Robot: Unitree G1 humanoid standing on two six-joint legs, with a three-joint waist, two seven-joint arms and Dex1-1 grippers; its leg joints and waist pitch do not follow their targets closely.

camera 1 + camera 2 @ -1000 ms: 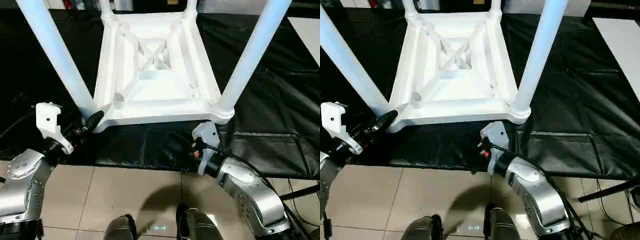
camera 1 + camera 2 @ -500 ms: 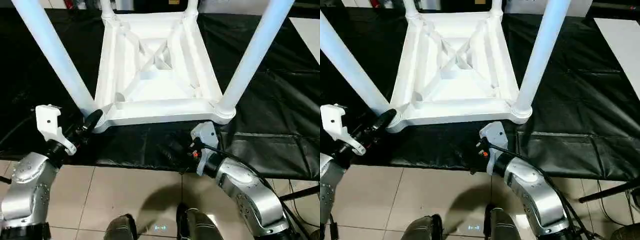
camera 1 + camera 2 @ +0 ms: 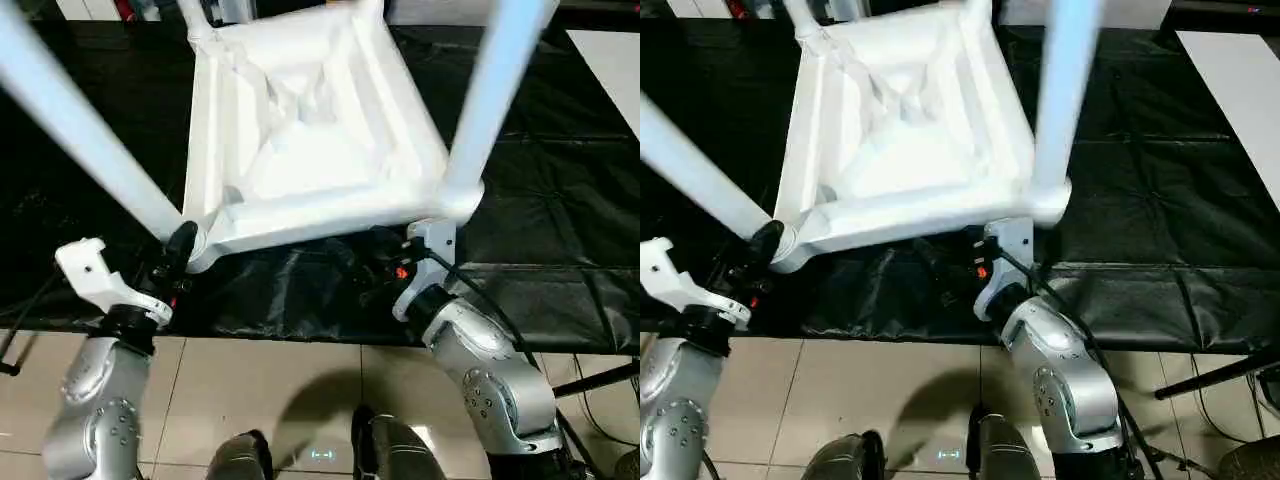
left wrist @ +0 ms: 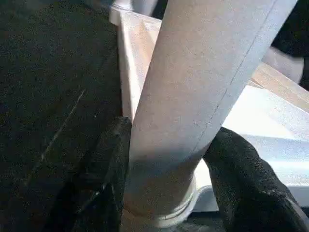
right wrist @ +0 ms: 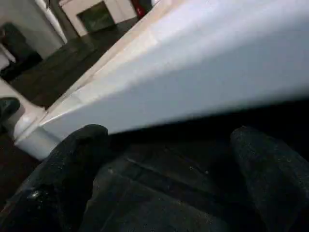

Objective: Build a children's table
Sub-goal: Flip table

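1. The children's table [image 3: 310,150] lies upside down on the black-covered counter [image 3: 560,200], near its front edge.
2. Left end effector [image 4: 169,159] grips the near-left leg [image 4: 203,87]; right end effector [image 5: 164,159] gapes open under the rim.
3. The children's table has tilted and twisted since earlier.

White children's table [image 3: 310,140], plain and unpatterned, with white tubular legs [image 3: 85,140] tinted pale blue in the light. Glossy black cover of the work table [image 3: 560,230], creased. Floor [image 3: 290,390] of beige-grey tiles with thin darker joints. Silver forearms [image 3: 490,370] dotted with small dark screws; white wrist brackets [image 3: 95,275]; black fingers [image 4: 108,159]. Small red-orange light [image 3: 402,272] at the right wrist.
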